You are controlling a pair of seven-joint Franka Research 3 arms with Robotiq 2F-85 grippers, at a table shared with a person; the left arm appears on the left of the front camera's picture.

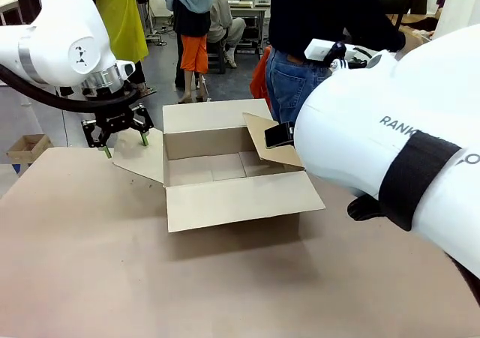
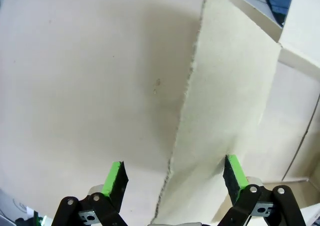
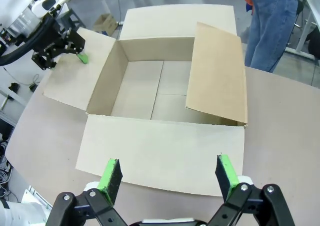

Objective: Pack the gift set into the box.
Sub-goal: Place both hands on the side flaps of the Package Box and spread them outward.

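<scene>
Front view, box: set near the middle of the surface's far edge, top open; the near, far and left flaps are folded outward, and the right flap is tilted up over the opening.
Front view, left fingers: spread wide and pointed down at the box's left flap, by the surface's far left corner; nothing is held.
Front view, gift set: not in sight.
Left wrist view, fingers: the green pads are held wide apart, one over the bare surface, the other over the left flap, whose ragged edge runs between them; contact cannot be told.
Right wrist view, right fingers: spread wide above the near flap, with nothing gripped between the pads.
Right wrist view, box: seen from above, with its bare cardboard floor in sight and the left fingers over the left flap.
</scene>
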